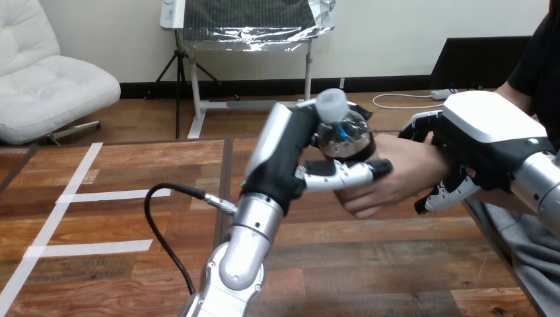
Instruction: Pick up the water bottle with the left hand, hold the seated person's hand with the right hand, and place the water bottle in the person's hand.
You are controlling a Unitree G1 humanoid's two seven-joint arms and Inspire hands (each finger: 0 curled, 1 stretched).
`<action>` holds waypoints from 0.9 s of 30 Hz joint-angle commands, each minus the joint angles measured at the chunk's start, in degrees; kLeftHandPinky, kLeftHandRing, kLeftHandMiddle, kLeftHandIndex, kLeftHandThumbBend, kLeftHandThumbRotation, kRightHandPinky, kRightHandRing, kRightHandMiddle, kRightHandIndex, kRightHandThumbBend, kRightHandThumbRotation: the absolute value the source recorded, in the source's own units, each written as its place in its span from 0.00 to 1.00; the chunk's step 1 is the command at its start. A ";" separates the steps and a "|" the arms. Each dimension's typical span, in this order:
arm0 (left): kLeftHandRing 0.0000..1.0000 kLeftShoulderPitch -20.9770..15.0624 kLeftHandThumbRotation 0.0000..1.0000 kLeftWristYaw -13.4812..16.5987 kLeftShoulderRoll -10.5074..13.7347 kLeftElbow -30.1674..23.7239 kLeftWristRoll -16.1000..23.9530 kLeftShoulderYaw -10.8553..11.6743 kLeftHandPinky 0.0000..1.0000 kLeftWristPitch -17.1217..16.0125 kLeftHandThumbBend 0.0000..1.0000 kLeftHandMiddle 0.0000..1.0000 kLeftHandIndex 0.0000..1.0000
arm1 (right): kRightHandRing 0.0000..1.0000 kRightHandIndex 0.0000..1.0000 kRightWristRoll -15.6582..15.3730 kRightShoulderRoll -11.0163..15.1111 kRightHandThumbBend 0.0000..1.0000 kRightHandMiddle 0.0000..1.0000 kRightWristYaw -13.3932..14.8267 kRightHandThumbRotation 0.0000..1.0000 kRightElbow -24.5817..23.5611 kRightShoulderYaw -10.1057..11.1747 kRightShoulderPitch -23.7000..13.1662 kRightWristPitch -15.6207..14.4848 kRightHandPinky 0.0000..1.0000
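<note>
A clear water bottle with a white cap stands upright above the middle of the table. My left hand is opening around it, and its thumb crosses the bottle's lower part. The person's hand reaches in from the right and cups against the bottle's lower half from the right side and below. The thumb and the person's hand hide the bottle's base. My right hand is partly open and empty beside the person's wrist, with fingers above and below it.
The wooden table carries white tape lines on its left part. A black cable loops beside my left forearm. The table's right edge runs near the person's lap.
</note>
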State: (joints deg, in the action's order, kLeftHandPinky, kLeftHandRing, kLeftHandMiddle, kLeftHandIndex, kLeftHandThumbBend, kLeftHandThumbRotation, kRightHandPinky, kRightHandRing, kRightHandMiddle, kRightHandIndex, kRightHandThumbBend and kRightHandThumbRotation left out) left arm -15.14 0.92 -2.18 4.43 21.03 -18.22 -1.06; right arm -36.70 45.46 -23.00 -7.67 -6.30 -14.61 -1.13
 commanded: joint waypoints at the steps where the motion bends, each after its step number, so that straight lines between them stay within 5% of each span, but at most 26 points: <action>1: 0.99 -2.24 0.65 -0.34 0.46 -2.63 1.46 -0.81 0.98 -0.17 0.99 0.99 0.99 | 0.88 0.84 1.25 1.31 0.88 0.89 0.40 0.00 -1.84 2.94 -0.91 1.10 0.78; 27: 1.00 -1.73 0.72 -0.47 0.72 -2.78 1.70 -0.11 1.00 -0.34 1.00 1.00 1.00 | 0.94 0.88 3.26 1.25 0.89 0.94 -2.63 0.00 -3.23 4.01 -0.11 2.22 0.86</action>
State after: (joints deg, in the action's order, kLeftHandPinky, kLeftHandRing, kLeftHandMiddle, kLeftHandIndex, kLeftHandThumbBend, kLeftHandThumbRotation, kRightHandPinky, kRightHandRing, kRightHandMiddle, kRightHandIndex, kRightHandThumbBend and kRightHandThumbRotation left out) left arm -15.13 0.22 -1.98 4.41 22.88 -19.32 -0.76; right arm -34.06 45.46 -25.46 -8.33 -4.38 -12.69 0.82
